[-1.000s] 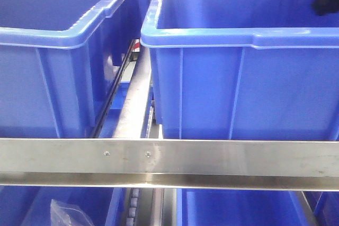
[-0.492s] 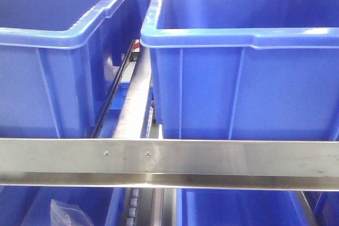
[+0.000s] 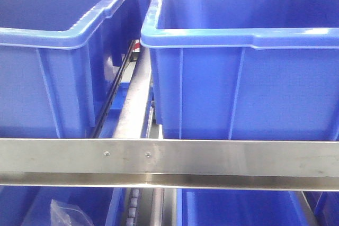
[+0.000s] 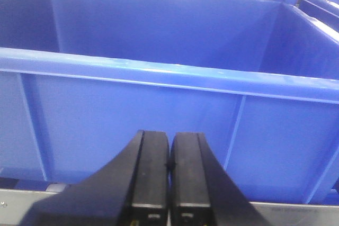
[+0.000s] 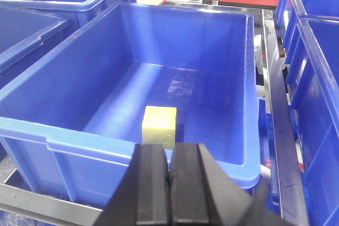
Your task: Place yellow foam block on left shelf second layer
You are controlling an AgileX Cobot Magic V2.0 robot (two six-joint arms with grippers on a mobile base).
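My right claw (image 5: 169, 175) is hanging nearest the lens in the right wrist view, its two black fingers pressed together and grasping nothing. Just beyond them the near rim of a blue bin (image 5: 69, 141) is crossing the frame, and past that rim the yellow foam block (image 5: 159, 126) is sitting upright on the bin floor, close to the near wall and a little left of my fingertips, touching nothing but the floor. Further back, a patch of glare is showing on the bin bottom, and other blue bins are flanking it on both sides.

My left claw (image 4: 169, 165) is likewise clenched and empty, its fingers closed flat against each other before the front wall of another blue bin (image 4: 159, 72) whose floor I cannot see. In the front view, a steel shelf rail (image 3: 169, 157) is running across the foreground with two bins behind it and neither arm in sight.

I am judging the task to be at its end: the block is already placed and let go. The next move is calling for me to keep the right arm withdrawn and leave the block in the bin.
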